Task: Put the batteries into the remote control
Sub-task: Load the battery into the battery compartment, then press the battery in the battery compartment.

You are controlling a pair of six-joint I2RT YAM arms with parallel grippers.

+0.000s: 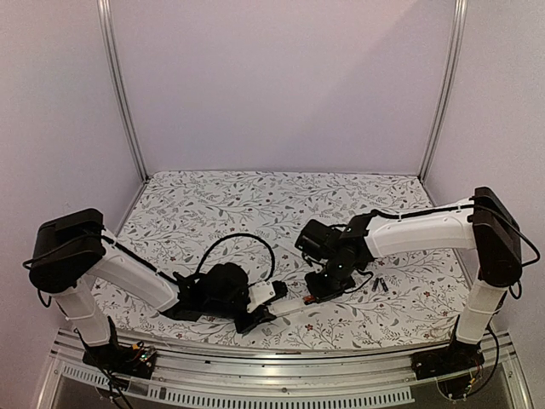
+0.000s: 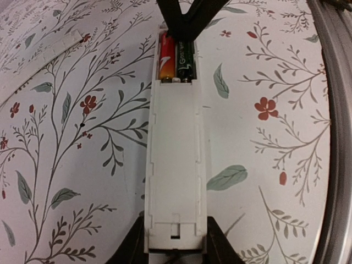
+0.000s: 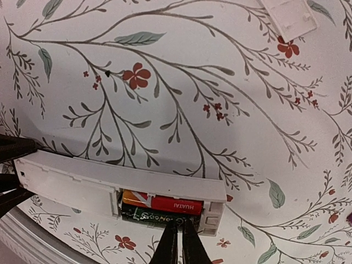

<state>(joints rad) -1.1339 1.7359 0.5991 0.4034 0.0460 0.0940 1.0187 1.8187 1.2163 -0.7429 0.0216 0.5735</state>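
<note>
The white remote control (image 2: 176, 165) lies back-up on the flowered cloth, its near end clamped between my left gripper's (image 2: 176, 237) fingers. Its open compartment holds two batteries side by side, a red one (image 3: 168, 204) and a black one (image 3: 151, 216). My right gripper (image 3: 177, 234) has its tips together, resting on the black battery at the compartment's edge. In the top view the remote (image 1: 294, 302) bridges the left gripper (image 1: 262, 307) and the right gripper (image 1: 322, 290). Two spare dark batteries (image 1: 375, 284) lie to the right of them.
A loose white battery cover (image 3: 289, 16) lies on the cloth beyond the remote, also seen as the cover (image 2: 44, 60) in the left wrist view. The table's metal front rail (image 2: 335, 137) runs close beside the remote. White walls enclose the table on three sides.
</note>
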